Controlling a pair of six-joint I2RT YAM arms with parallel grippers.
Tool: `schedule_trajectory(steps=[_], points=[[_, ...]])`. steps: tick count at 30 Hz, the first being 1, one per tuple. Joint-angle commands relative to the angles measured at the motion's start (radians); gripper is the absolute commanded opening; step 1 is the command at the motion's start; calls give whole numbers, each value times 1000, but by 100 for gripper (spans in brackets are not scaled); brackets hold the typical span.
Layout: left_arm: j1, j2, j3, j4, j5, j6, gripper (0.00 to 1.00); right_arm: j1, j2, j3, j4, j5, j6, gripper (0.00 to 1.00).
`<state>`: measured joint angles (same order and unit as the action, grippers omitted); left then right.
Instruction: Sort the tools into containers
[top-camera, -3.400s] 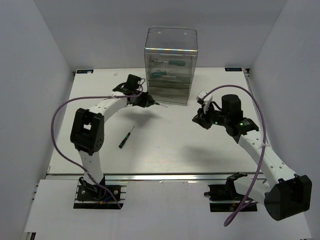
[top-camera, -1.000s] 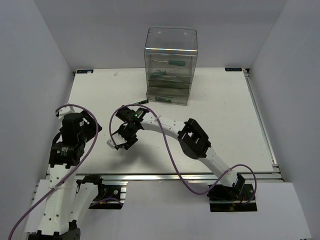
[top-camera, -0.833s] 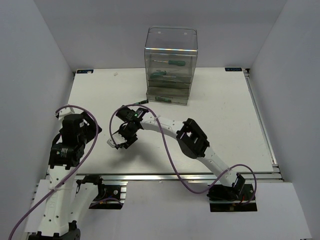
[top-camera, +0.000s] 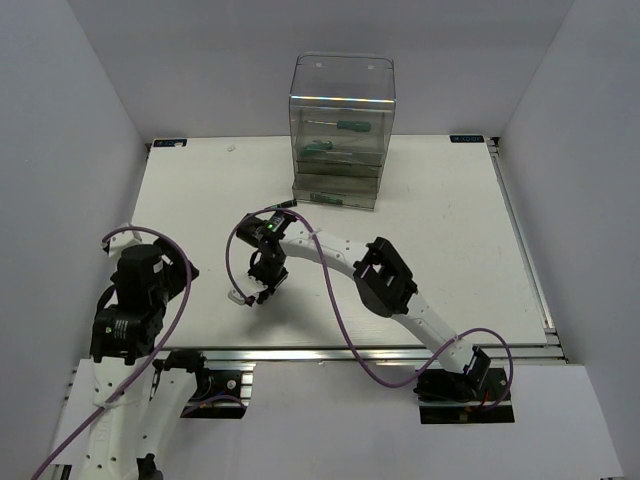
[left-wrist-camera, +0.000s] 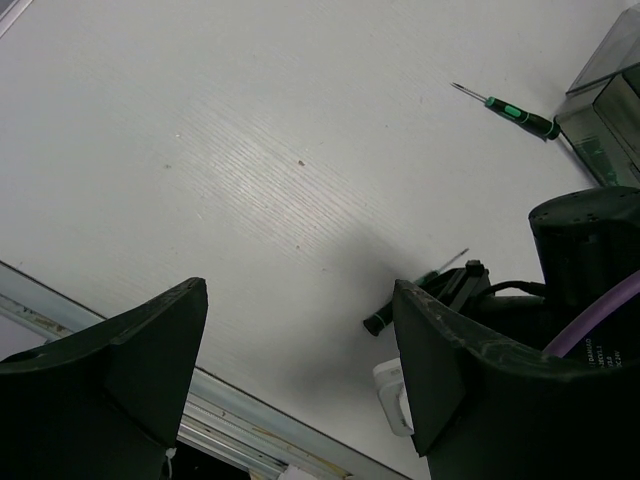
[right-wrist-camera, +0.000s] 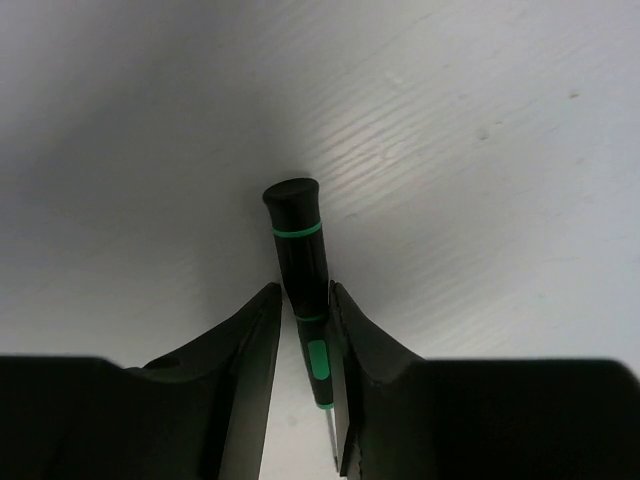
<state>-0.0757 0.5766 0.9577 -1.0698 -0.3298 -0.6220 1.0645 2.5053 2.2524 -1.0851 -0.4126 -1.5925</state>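
Lying flat on the counter (right-wrist-camera: 480, 120), left of centre, the screwdriver (right-wrist-camera: 300, 260) runs lengthwise between the right gripper's (right-wrist-camera: 303, 300) fingers (right-wrist-camera: 240, 350), butt end pointing away from the wrist. I note both fingers flank the handle closely; whether they clamp it I cannot tell. The left gripper (left-wrist-camera: 300, 330) hangs well apart, fingers spread.

The setting is a robotics lab test cell. A white table (top-camera: 450, 250) is boxed in by plain pale walls (top-camera: 70, 120) at the left, back and right of the overhead view. The left arm (top-camera: 128, 310) and right arm (top-camera: 390, 285) are bolted by an aluminium rail (top-camera: 300, 354) along the bottom edge, with purple cables (top-camera: 229, 250) looping loose. A clear drawer box (top-camera: 342, 90) is staged at upper centre.
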Motion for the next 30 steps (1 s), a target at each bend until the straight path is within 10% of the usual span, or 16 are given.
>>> schedule_trajectory(steps=[1,7,15,30], points=[[1,-18,19,-22,-11,-18,84,2,52,-62,-202,93,22,32],[1,-37,-25,10,38,-56,84,-11,-17,-227,-147,127,106,29],[2,-55,-88,45,80,-113,84,-67,-72,-307,-29,110,304,0],[1,-14,-287,319,302,-307,83,-361,-398,-331,146,81,675,0]])
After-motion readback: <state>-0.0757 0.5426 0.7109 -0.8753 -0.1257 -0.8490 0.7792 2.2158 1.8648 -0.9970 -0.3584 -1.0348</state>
